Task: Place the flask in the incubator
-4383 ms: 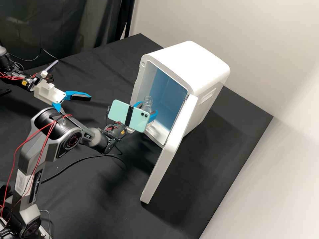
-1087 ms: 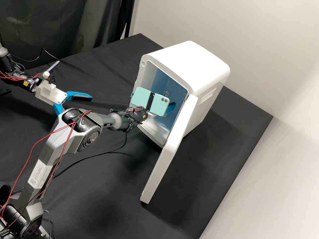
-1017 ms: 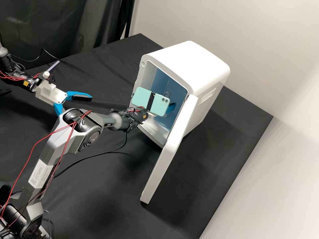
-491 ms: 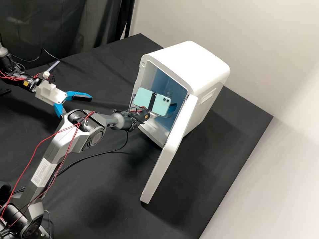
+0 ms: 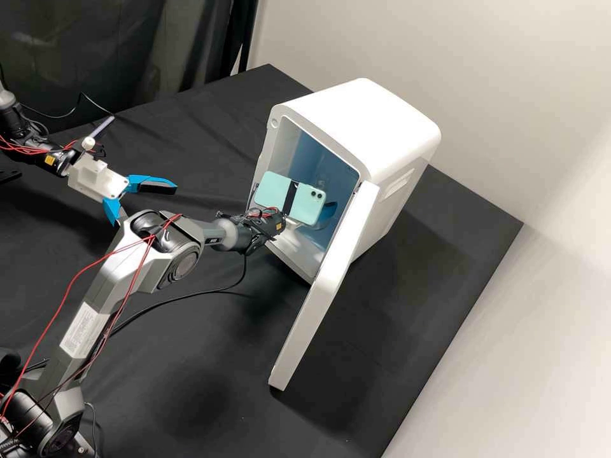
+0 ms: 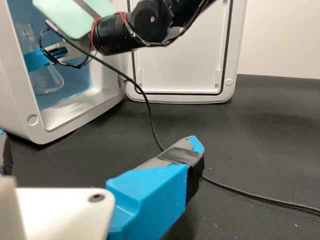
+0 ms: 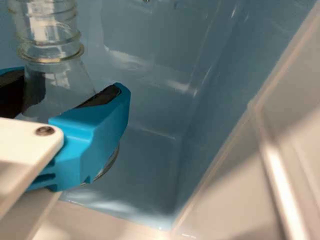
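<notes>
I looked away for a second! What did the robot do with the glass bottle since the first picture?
The right hand carried the flask from the incubator doorway deeper inside, then eased a little lower. It still grips the flask. The left hand stayed open above the bench, and the door stayed open.

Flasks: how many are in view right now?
1. The flask is inside the incubator, the right gripper with jaws shut on it. More could be hidden deeper inside.
</notes>
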